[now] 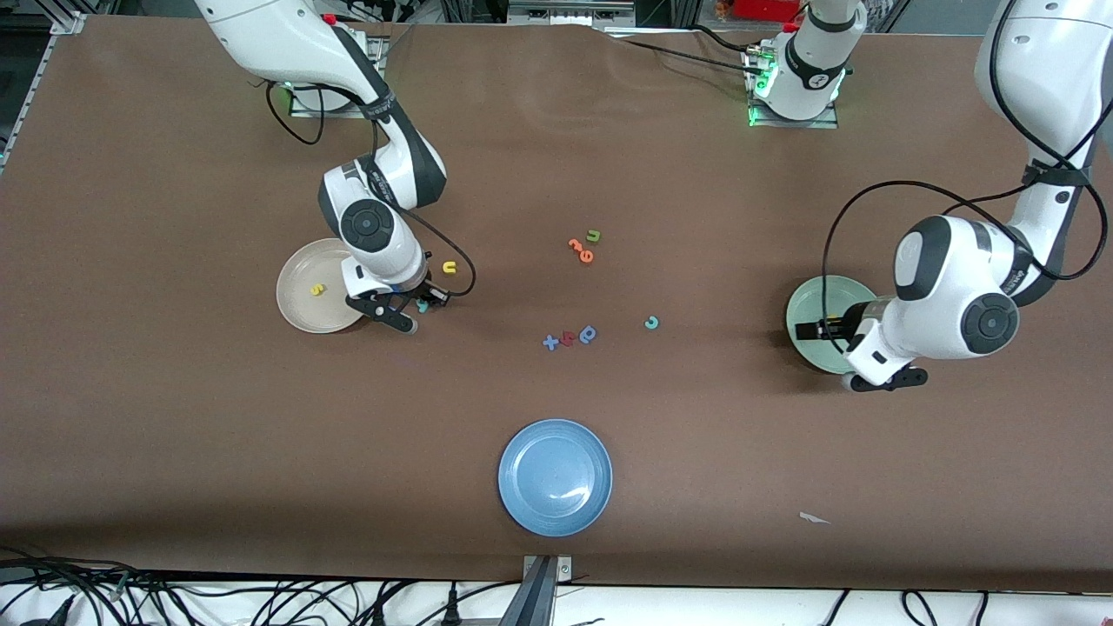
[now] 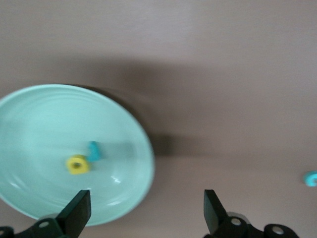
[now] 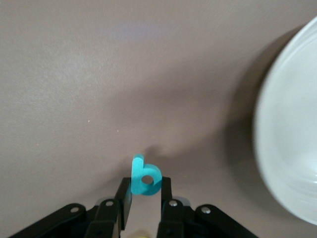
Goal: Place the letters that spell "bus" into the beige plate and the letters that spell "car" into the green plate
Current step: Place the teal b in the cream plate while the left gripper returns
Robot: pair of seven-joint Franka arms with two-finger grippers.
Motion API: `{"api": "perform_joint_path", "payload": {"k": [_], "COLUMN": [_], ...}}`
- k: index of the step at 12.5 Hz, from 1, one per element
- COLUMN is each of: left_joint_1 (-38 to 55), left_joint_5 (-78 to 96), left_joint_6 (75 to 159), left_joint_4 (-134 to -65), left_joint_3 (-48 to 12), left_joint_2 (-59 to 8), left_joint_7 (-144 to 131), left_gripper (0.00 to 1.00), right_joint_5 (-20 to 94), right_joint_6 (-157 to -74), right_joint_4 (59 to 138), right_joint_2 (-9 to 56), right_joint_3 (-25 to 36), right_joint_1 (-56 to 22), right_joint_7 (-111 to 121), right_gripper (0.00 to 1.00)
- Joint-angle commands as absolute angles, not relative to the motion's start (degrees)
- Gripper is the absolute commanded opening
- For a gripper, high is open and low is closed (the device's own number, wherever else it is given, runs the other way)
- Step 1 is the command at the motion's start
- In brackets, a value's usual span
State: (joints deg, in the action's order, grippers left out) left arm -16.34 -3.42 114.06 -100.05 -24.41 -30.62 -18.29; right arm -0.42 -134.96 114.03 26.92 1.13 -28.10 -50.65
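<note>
right wrist view: the teal b [image 3: 145, 177] sits pinched upright between the right gripper's [image 3: 145, 196] fingers, just beside the beige plate [image 3: 292, 144], so it's a short hop over the rim. left gripper [image 2: 146, 208] hangs spread wide over the green plate [image 2: 29, 129], holding nothing.

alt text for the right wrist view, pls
The right gripper is shut on a teal "b" foam letter, held upright between its black fingers over the brown table. The rim of the beige plate curves in at one edge of the picture.
</note>
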Motion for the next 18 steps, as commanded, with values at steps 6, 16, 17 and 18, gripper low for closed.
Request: {"api": "perform_joint_path", "payload": {"k": [6,16,17,18], "left_joint_1": [-3.71,13.43,14.23,14.33], "left_joint_5": [-2.81,-3.43,-3.43,-3.43], "left_joint_6": [124.34,135.17,135.09,135.09], "left_joint_4": [-99.67,-99.84,-99.84,-99.84], "left_joint_3": [-29.18,-17.95,-17.23,-17.23], "left_joint_2": [-33.3,-40.6,-40.87,-40.96], "left_joint_7": [-46.55,-56.51,-56.95,-56.95], "left_gripper": [0.99,0.9,0.9,0.9], "right_joint_5": [-0.44,0.62,0.88,1.4], "right_joint_6": [-123.23,-129.64,-129.46,-129.11], "right_joint_4": [121.18,129.9,129.82,129.47], "right_joint_2": [15.57,19.34,19.25,18.73], "right_joint_3": [15.7,18.46,18.28,16.89], "right_joint_1": [-28.04,-28.12,-28.3,-28.3], "right_joint_7": [-23.5,-19.33,-19.86,-19.95], "right_gripper": [0.15,0.46,0.88,0.98]}}
